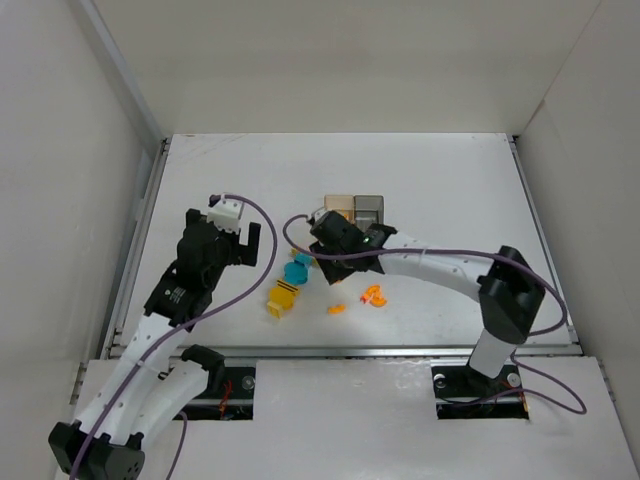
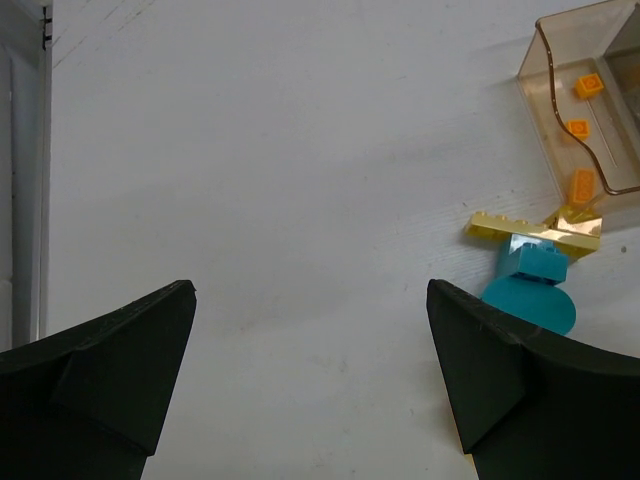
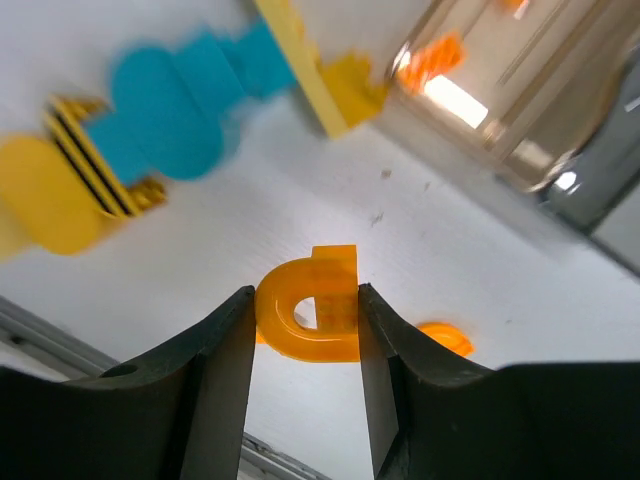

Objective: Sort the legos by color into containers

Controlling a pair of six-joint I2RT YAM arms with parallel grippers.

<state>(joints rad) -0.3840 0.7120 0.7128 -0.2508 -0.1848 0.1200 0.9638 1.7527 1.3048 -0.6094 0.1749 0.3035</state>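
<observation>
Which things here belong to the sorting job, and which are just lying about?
Job: orange arch in the right hand; amber box; grey box; teal pieces; striped yellow piece; loose orange pieces.
Not job: purple cables; table.

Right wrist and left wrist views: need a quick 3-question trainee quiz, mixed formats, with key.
1. True or false: the left pincer is holding something.
2. The arch lego in the right pincer is: A teal, B orange, C yellow?
3. Fill in: the legos already in the amber box are ___.
Key: 1 false; 2 B; 3 orange.
</observation>
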